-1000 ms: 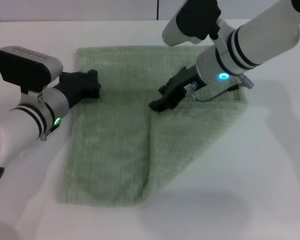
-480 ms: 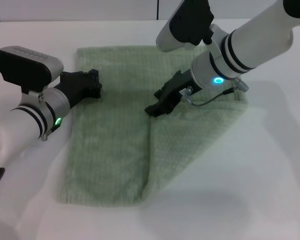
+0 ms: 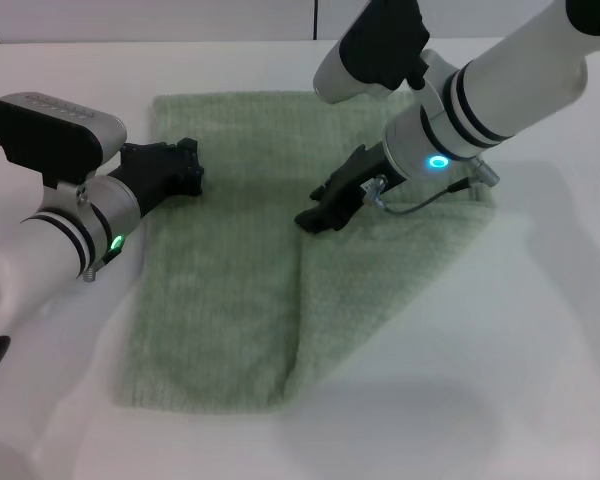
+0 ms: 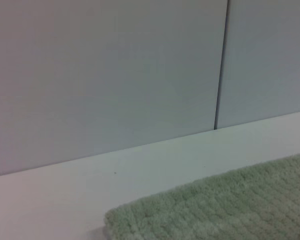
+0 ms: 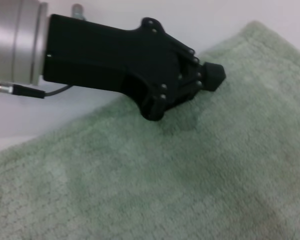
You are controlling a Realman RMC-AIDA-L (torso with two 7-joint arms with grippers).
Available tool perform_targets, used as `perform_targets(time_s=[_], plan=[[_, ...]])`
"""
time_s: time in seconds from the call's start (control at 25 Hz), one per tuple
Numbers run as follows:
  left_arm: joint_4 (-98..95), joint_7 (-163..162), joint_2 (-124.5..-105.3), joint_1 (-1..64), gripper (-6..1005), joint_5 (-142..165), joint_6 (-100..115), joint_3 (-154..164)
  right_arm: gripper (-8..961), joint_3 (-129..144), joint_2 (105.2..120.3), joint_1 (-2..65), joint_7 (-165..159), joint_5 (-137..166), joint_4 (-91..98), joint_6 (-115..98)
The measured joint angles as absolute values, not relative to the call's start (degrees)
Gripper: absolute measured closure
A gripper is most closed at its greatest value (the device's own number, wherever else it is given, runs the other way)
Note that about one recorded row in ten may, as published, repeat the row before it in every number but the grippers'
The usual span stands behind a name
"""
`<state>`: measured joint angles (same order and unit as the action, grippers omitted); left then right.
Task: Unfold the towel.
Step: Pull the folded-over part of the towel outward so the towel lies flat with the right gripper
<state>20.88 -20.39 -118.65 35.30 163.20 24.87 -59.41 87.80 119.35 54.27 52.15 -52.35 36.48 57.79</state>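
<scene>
Pale green ribbed towel (image 3: 230, 270) lies half-folded (right flap doubled); the left claw is shut, the right claw's state cannot be told.

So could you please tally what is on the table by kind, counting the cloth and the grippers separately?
Towels: 1, the pale green towel, partly folded.
Grippers: 2, the left gripper at the towel's left edge and the right gripper at the fold near its middle.
Total: 3

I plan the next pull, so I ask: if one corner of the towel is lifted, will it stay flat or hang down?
Probably hang: the towel already lies folded over itself, so it bends easily. Its ribbed terry likely grips rather than slips.
</scene>
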Motion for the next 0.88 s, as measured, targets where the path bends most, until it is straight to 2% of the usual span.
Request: perform_targets(time_s=[0.04, 0.48, 0.88], plan=[[21.00, -20.39, -118.65, 35.24, 1000, 163.20, 24.87, -59.41, 448, 87.78, 119.27, 54.56, 51.82, -52.34, 35.98, 57.81], [21.58, -20.39, -118.65, 34.76, 1000, 163.28, 24.87, -59.42, 859, 87.73, 119.17, 55.11, 51.59, -52.22, 35.51, 59.33], [21.57, -20.39, -118.58, 34.71, 1000, 163.31, 24.87, -59.41, 931, 87.85, 119.09, 51.91, 51.49, -49.12, 45.06, 64.42]])
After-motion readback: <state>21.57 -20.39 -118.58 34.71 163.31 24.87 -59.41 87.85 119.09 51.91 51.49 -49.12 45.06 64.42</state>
